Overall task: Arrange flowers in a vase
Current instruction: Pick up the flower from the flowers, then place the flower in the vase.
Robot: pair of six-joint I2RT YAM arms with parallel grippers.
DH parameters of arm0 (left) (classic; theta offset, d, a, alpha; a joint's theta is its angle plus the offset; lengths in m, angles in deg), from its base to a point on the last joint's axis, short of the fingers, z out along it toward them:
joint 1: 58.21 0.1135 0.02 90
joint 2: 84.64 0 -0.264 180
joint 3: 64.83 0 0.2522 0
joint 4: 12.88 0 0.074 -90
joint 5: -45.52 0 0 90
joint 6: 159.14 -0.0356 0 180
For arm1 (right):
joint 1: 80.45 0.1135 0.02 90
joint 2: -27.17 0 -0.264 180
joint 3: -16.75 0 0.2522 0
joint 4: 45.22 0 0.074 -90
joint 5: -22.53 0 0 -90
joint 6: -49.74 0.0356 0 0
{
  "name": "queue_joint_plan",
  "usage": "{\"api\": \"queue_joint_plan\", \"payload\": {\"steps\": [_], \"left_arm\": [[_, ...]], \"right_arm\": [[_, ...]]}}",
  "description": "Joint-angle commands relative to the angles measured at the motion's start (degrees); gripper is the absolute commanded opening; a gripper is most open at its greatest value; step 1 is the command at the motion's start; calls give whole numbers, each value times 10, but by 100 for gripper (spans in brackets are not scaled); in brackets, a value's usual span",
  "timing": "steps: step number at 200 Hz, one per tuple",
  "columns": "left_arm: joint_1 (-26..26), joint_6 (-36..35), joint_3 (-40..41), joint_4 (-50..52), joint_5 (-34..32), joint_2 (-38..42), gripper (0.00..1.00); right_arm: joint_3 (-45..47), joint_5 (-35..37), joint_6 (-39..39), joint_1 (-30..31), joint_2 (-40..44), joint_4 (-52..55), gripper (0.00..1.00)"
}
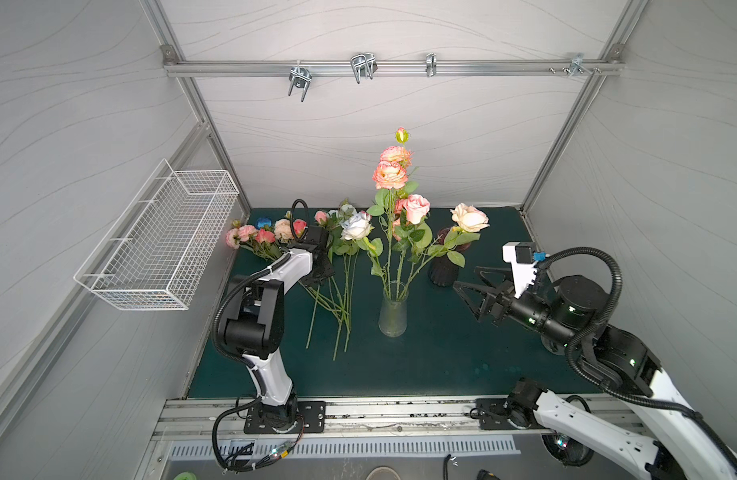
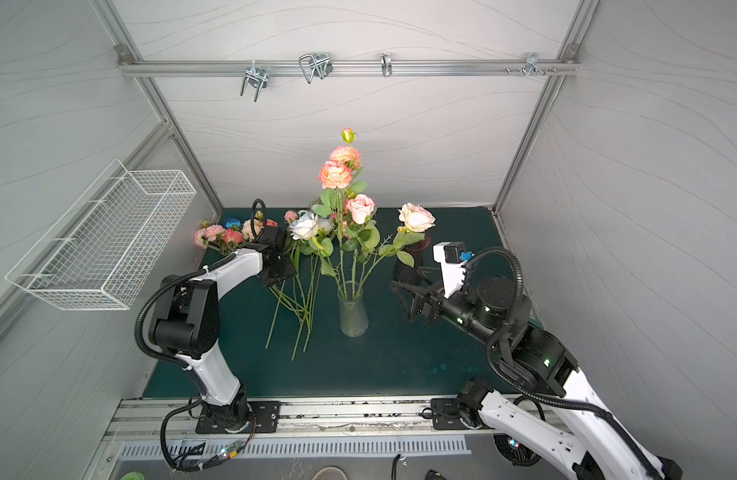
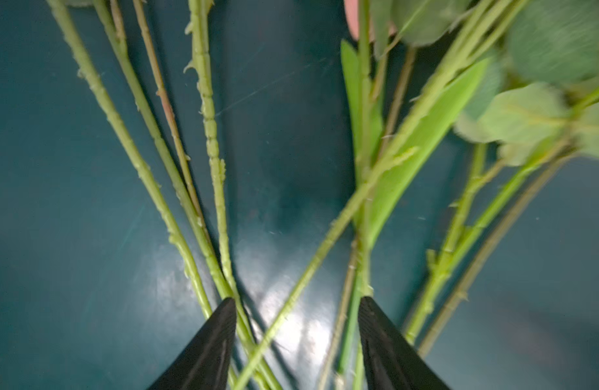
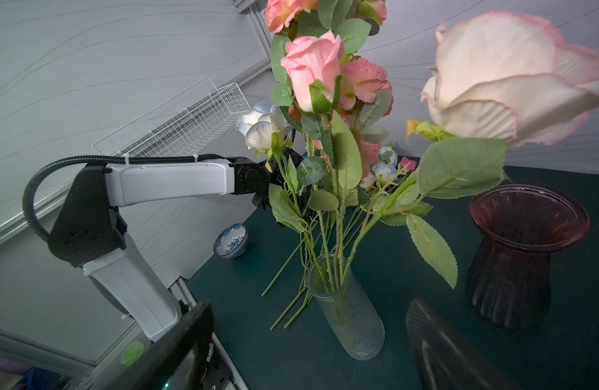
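Observation:
A clear ribbed glass vase [image 1: 393,311] [image 2: 352,311] [image 4: 347,317] stands mid-mat and holds several flowers: peach and pink roses [image 1: 389,174], a white-blue rose [image 1: 355,226] and a cream rose [image 1: 468,218] leaning right. More flowers [image 1: 263,235] lie on the mat at the back left, their stems [image 1: 342,307] fanned toward the front. My left gripper [image 3: 296,304] points down over these stems, open, with several stems [image 3: 291,297] crossing between its fingers. My right gripper [image 1: 466,278] [image 4: 308,310] hovers right of the vase, open and empty.
A dark red glass vase [image 1: 443,270] [image 4: 521,256] stands empty just behind my right gripper. A white wire basket [image 1: 159,241] hangs on the left wall. A blue-and-white bowl [image 4: 230,241] sits by the mat's left edge. Metal hooks [image 1: 362,66] hang from the back rail.

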Motion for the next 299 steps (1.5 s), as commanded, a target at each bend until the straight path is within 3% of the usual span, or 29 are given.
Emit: {"api": "queue_joint_plan", "payload": {"steps": [1,50,109,121,152,205,231,268,277,299], "left_arm": [[-2,-16,-14,39,-57,-22,57],[-22,-33,-32,40,-96,-55,42],[-36,-32,-26,32,-128,0,5],[-36,-27,-22,35,-142,28,0],[-36,-8,-6,44,-170,131,0],[-62,-14,24,52,-159,406,0],[-89,-37,-3,64,-122,515,0],[-155,-68,-26,44,-15,619,0],[-167,-82,-24,32,28,637,0],[-171,-100,-1,-30,200,681,0]], "right_arm": [[1,4,1,-2,14,12,91],[-1,7,1,-3,23,17,91],[-3,15,1,-2,33,26,91],[-2,14,2,-2,33,25,91],[1,19,5,-2,34,21,91],[15,25,6,-2,40,4,91],[22,24,5,-2,41,-9,91],[15,-5,2,-2,24,-27,91],[2,-36,-5,-1,9,-30,92],[-47,-112,-10,0,-40,-33,92]]}}
